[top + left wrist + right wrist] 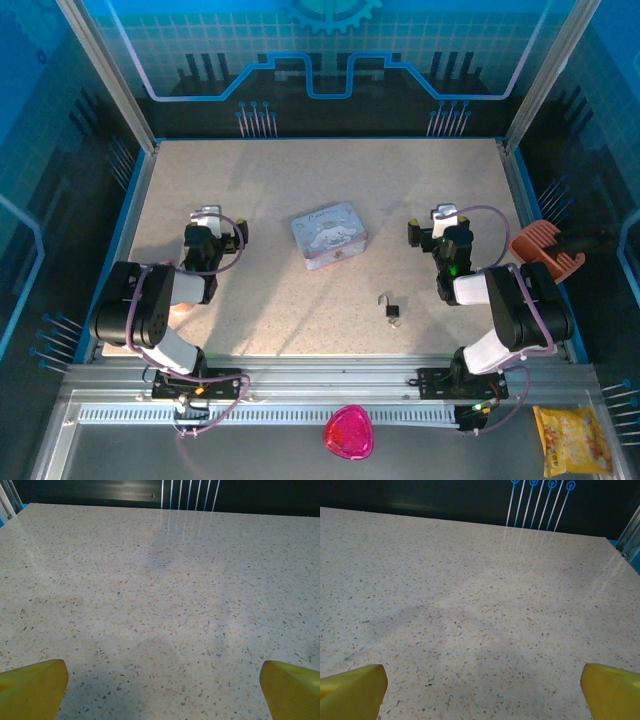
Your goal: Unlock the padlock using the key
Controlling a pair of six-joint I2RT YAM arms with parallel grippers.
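The tiny padlock (pixel 390 306), dark-bodied with a thin silvery shackle, lies on the speckled table (pixel 300 180) right of centre, toward the near edge. A small pale bit (pixel 396 320) touches its near side; it is too small to tell whether this is the key. My left gripper (pixel 208 214) rests far to the left of the padlock. My right gripper (pixel 444 214) sits behind it and to its right. In the left wrist view the left gripper (pixel 162 690) is open, its yellow fingertips (pixel 32 687) wide apart over bare table. The right gripper (pixel 482 690) is open the same way.
A pale blue cartoon-printed tin (pixel 329 236) lies at the table's centre, between the two arms. An orange object (pixel 545 250) sits past the right rim. A pink item (pixel 348 432) and a yellow snack bag (pixel 572 440) lie in front of the arm bases.
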